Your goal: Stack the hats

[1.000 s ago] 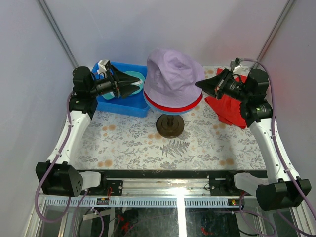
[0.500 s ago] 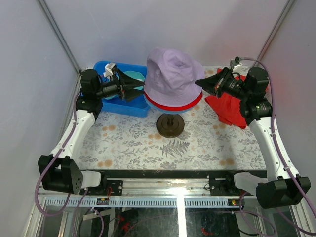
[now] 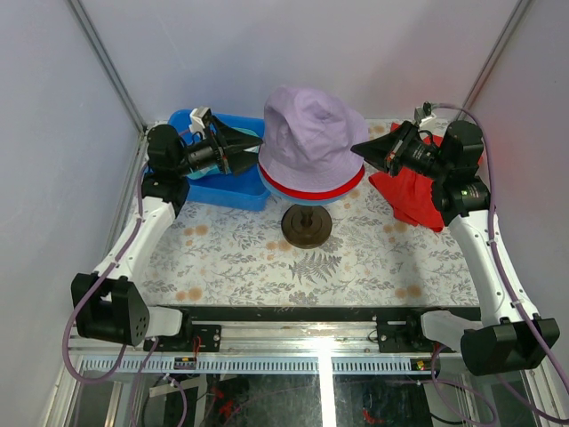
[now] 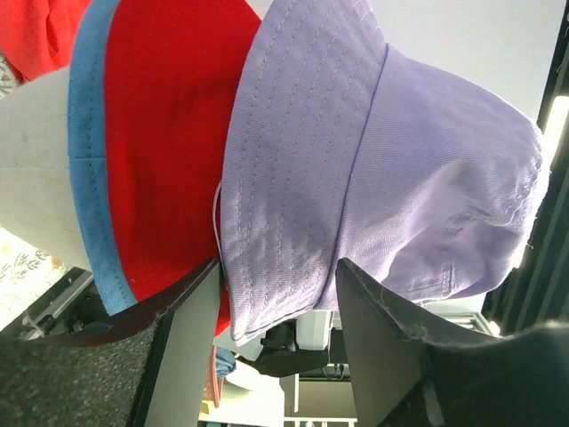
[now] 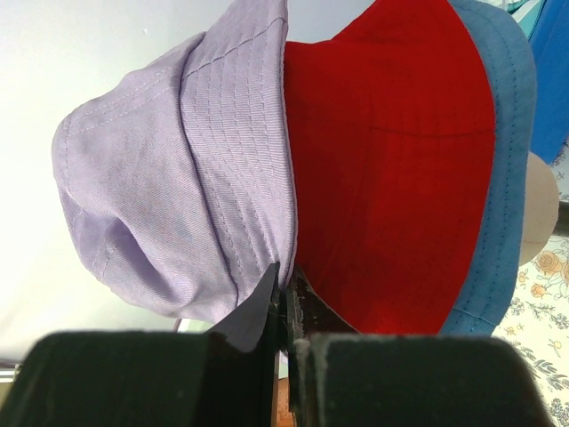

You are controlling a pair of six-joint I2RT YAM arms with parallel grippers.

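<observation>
Hats sit nested on the mannequin head (image 4: 36, 178), toward the back of the table. The lilac hat (image 3: 307, 129) is outermost, then the red hat (image 4: 169, 133), then the blue hat (image 4: 89, 187); the lower two show only their brims. The left gripper (image 3: 256, 148) reaches in over the blue bin (image 3: 222, 191), its fingers (image 4: 182, 329) apart and straddling the lilac brim's edge. The right gripper (image 3: 356, 148), beside the red cloth (image 3: 409, 200), is closed tight, tips at the seam between lilac and red brims. Whether cloth is pinched cannot be told. The enclosure walls (image 3: 53, 133) stand close beside both arms.
</observation>
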